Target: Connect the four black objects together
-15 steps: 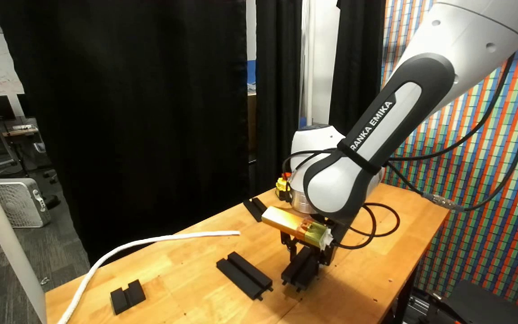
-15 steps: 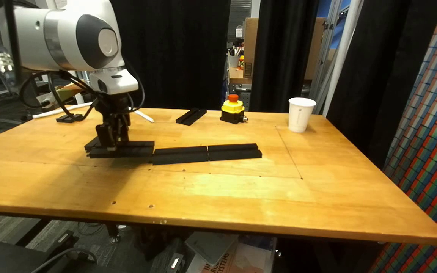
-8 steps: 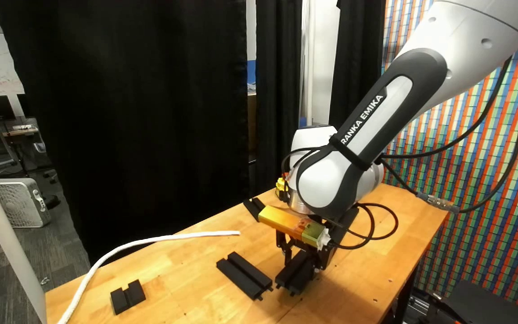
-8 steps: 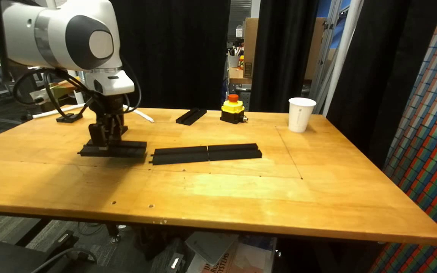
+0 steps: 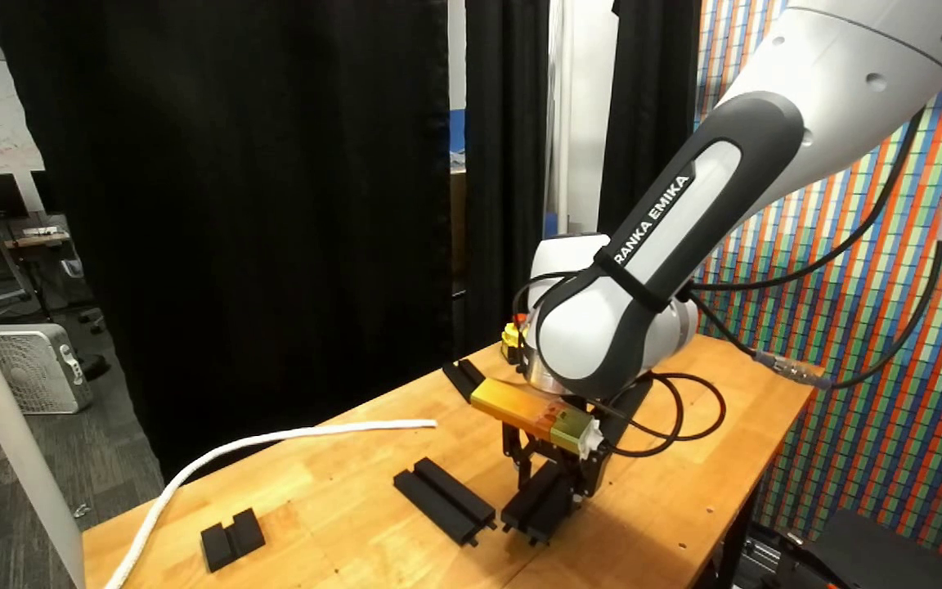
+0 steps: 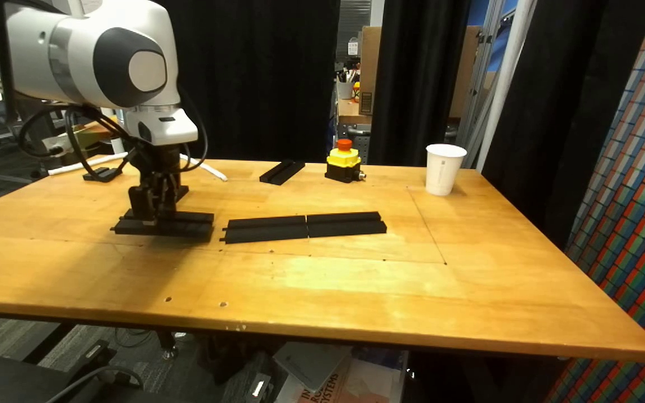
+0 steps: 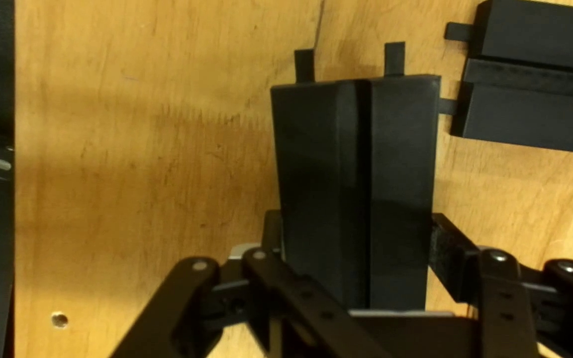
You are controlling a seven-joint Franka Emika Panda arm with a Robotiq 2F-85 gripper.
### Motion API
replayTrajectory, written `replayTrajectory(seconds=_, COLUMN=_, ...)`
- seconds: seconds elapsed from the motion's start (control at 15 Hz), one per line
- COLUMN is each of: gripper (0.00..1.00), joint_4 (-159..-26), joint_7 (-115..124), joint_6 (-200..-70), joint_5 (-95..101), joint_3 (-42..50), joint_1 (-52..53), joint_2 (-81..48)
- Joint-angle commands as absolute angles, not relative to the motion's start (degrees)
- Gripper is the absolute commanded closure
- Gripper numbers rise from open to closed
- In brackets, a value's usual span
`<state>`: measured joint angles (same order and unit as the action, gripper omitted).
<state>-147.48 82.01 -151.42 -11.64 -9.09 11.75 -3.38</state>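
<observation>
The held bar (image 6: 180, 225), left of centre in an exterior view, is clamped across its sides by the gripper (image 7: 354, 237) and seen apart from the middle bar (image 6: 266, 229). The latter and the end bar (image 6: 346, 224) are laid end to end near frame centre; a thin seam shows, full seating not confirmed. The fourth bar (image 5: 444, 501), lower centre in an exterior view, is unjoined. Judged: one joint probably made, two remaining.

Black bars (image 7: 356, 184): smooth, dull, plastic look. Counter (image 6: 412, 291): wood, bit shiny, some scratches. Cup (image 6: 443, 172): dull, paper look. Curtain (image 5: 234, 204): dull cloth. Robot arm (image 5: 585, 327): smooth, plastic look.
</observation>
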Motion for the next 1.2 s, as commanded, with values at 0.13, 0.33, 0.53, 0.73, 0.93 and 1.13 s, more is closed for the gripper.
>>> replayTrajectory(seconds=0.13, gripper=0.53, joint_4=-147.67, joint_7=79.52, joint_6=-152.45, joint_5=-12.87, joint_3=-9.28, joint_1=11.25, joint_2=-3.46)
replayTrajectory(seconds=0.33, gripper=0.53, joint_4=-147.68, joint_7=79.6, joint_6=-152.04, joint_5=-12.27, joint_3=-8.98, joint_1=11.14, joint_2=-3.42)
replayTrajectory(seconds=0.53, gripper=0.53, joint_4=-147.62, joint_7=80.13, joint_6=-151.57, joint_5=-10.95, joint_3=-8.57, joint_1=11.04, joint_2=-3.39)
replayTrajectory(seconds=0.73, gripper=0.53, joint_4=-147.34, joint_7=79.67, joint_6=-151.19, joint_5=-10.72, joint_3=-8.31, joint_1=10.78, joint_2=-3.65)
replayTrajectory(seconds=0.93, gripper=0.53, joint_4=-147.2, joint_7=79.48, joint_6=-150.77, joint_5=-10.39, joint_3=-8.05, joint_1=10.63, joint_2=-3.69)
replayTrajectory(seconds=1.13, gripper=0.53, joint_4=-147.11, joint_7=79.63, joint_6=-150.31, joint_5=-9.19, joint_3=-7.6, joint_1=10.52, joint_2=-3.6)
